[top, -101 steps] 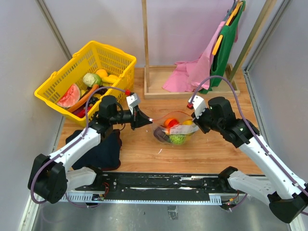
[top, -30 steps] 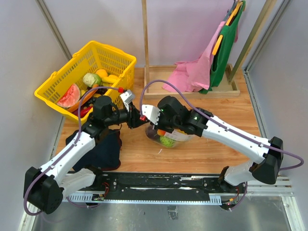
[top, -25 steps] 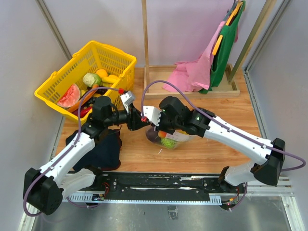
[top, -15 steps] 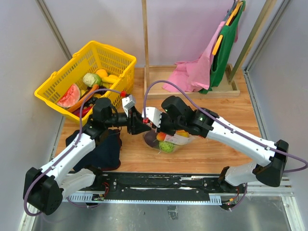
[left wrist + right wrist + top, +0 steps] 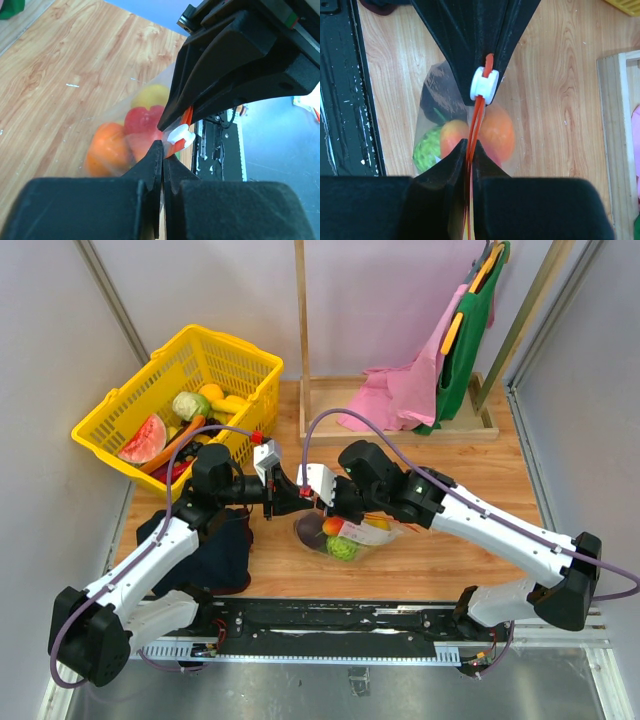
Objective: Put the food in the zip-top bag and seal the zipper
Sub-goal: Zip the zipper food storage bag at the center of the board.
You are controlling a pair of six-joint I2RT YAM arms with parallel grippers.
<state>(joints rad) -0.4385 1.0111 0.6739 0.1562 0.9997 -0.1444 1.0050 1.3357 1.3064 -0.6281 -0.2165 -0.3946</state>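
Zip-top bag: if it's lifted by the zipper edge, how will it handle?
Probably floppy: the zip-top bag is thin clear film draped around the toy fruit, so it should hang and swing below the zipper. Likely bottom-heavy, since the fruit bunches away from the zipper. The film may slip; the left tool and right tool pinch at the zipper strip.

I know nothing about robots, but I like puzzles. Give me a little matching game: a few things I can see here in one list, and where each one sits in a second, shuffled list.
Things
1. watermelon slice
2. white slider
3. pink cloth
4. green toy vegetable

Places
A. inside the clear zip-top bag
B. on the wooden rack at the back
C. in the yellow basket
D. on the red-orange zipper

Pairs: 1-C, 2-D, 3-B, 4-A
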